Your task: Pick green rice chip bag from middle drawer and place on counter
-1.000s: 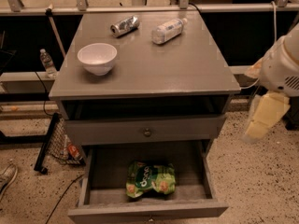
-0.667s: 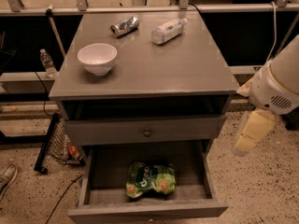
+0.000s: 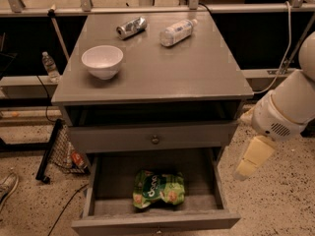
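The green rice chip bag (image 3: 158,188) is lying flat in the open middle drawer (image 3: 113,188) — easy to reach from above. The gripper (image 3: 252,157) is hanging off to the drawer's right, not touching the bag — it's fully open.

The green rice chip bag (image 3: 158,189) lies crumpled in the open middle drawer (image 3: 114,179), pincer (image 3: 243,170) outside its right wall.

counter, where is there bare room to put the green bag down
Free: front half of the counter, from the bowl to the right edge. Crowded at the back: can and bottle. The gripper hangs right of the middle drawer.
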`<state>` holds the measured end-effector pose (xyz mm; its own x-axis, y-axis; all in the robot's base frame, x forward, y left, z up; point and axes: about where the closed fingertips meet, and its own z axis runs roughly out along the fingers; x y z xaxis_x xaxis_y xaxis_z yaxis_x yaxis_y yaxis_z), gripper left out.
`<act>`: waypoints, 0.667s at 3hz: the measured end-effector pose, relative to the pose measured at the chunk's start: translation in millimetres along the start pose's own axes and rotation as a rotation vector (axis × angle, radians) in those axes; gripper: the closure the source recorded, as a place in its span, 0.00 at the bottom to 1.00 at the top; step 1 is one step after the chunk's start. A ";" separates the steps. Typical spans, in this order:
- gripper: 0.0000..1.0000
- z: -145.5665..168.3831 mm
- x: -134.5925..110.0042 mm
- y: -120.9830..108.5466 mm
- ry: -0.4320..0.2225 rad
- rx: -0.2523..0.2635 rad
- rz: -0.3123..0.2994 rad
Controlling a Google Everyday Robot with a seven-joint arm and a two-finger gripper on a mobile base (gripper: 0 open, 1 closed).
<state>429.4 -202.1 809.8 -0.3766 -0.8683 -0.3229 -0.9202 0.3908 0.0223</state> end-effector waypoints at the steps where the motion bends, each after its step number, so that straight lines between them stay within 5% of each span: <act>1: 0.00 24.4 9.2 -6.9 -0.039 0.005 0.020; 2: 0.00 68.5 14.5 -17.3 -0.101 -0.005 0.047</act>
<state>447.1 -200.6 739.9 -0.4065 -0.8140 -0.4149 -0.9025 0.4284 0.0438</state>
